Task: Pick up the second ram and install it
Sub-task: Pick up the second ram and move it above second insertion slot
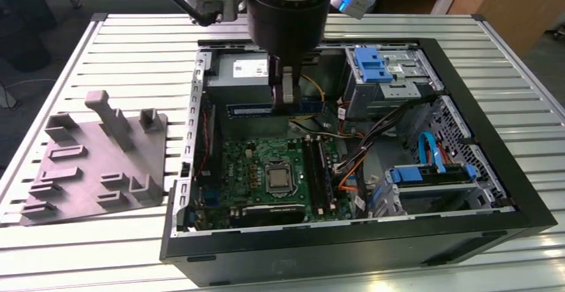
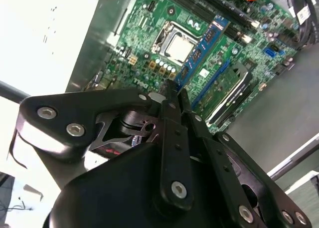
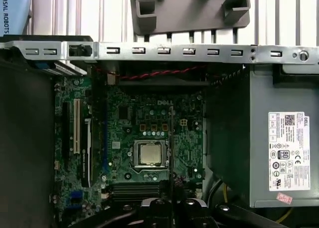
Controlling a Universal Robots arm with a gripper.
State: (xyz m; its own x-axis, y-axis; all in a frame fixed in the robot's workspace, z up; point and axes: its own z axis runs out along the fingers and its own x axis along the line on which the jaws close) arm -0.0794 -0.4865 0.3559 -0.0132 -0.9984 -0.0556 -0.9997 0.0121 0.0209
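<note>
Slatted table (image 1: 115,47) carries 1 open-topped computer case (image 1: 477,126), and its walls ring your gripper (image 1: 284,106) closely. 1 grey fixture plate (image 1: 88,166) lies beside the case, on the exterior view's left. Inside you have the power supply (image 1: 238,70) and the motherboard (image 1: 264,166). Jaws are clamped on the second ram (image 1: 251,110), held level between them.

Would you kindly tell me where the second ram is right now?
The ram is held level in the shut gripper, toward the exterior view's left of the case, beside the power supply, above the motherboard.
</note>
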